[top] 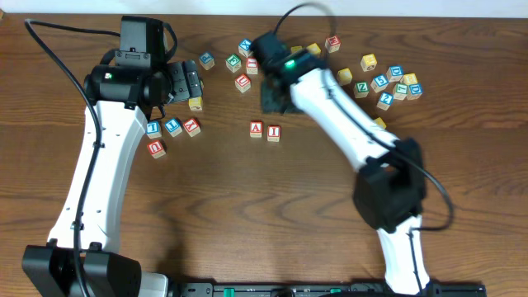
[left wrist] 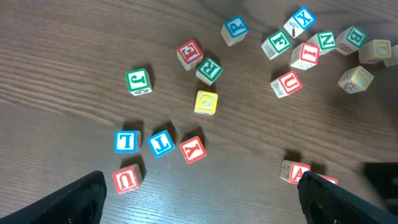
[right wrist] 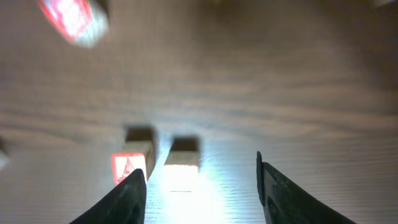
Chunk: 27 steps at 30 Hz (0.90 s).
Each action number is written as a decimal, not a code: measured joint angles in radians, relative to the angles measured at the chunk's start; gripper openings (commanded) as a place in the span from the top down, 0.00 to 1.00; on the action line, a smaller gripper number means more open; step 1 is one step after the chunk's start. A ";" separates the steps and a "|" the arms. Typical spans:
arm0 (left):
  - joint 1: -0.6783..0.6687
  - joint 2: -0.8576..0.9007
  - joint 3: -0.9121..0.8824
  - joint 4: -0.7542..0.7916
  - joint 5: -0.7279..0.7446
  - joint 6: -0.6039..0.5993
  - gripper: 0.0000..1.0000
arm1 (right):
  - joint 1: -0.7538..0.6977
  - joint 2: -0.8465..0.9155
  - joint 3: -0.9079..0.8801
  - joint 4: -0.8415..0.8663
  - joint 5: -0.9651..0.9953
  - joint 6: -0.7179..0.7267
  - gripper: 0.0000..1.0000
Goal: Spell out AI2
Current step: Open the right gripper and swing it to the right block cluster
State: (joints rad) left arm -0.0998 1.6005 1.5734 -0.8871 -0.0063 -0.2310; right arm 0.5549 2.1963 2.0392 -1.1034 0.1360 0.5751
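Note:
The red "A" cube (top: 256,129) and the red "I" cube (top: 273,132) stand side by side at the table's middle. Just behind them hovers my right gripper (top: 276,99). In the right wrist view it (right wrist: 199,171) is open, and the "A" cube (right wrist: 129,165) and the glare-washed "I" cube (right wrist: 181,163) lie just beyond its fingertips, untouched. A blue "2" cube (top: 385,100) sits in the right-hand cluster. My left gripper (top: 186,82) is wide open and empty over scattered cubes. The "A" cube (left wrist: 297,172) shows beside its right finger.
Loose letter cubes lie in a cluster at the back right (top: 396,81) and around the back middle (top: 242,62). A row of blue and red cubes (top: 172,126) and a yellow cube (top: 195,104) sit by the left arm. The right arm crosses the table's right half.

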 measured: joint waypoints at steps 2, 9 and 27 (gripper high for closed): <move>0.000 0.000 0.000 0.000 0.000 0.000 0.02 | -0.032 -0.040 0.010 0.002 0.015 -0.014 0.45; 0.000 0.000 0.000 0.000 0.000 0.000 0.02 | -0.194 -0.088 0.021 -0.054 0.036 -0.061 0.47; 0.000 0.000 0.000 0.000 0.000 0.000 0.03 | -0.528 -0.086 -0.098 -0.100 0.029 0.010 0.53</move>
State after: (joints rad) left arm -0.0998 1.6005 1.5734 -0.8867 -0.0063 -0.2310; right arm 0.0269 2.1105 1.9415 -1.2037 0.1650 0.5850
